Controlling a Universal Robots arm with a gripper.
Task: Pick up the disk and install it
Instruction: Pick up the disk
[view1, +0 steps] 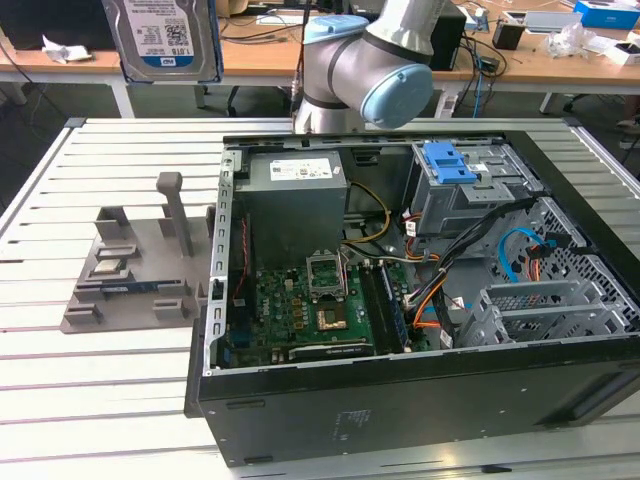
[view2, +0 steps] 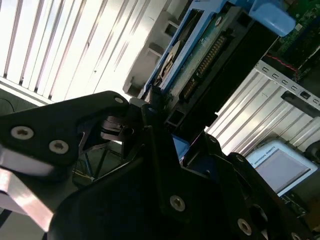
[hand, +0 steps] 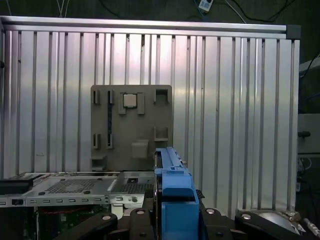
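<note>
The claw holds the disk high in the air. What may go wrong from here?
1. The claw grips the flat silver metal disk in its blue plastic frame at one end; if it slips, the disk may fall on the ribbed aluminium table.
2. Loose black and orange cables lie beside the grey metal drive cage in the open black computer case; the disk might snag them.

The exterior view looks down at a slant, fairly near, on the open computer case and slatted surface. The first wrist view faces that surface from well above; both show the grey fixture. The second wrist view sits tight against the pincer clamping the disk.
</note>
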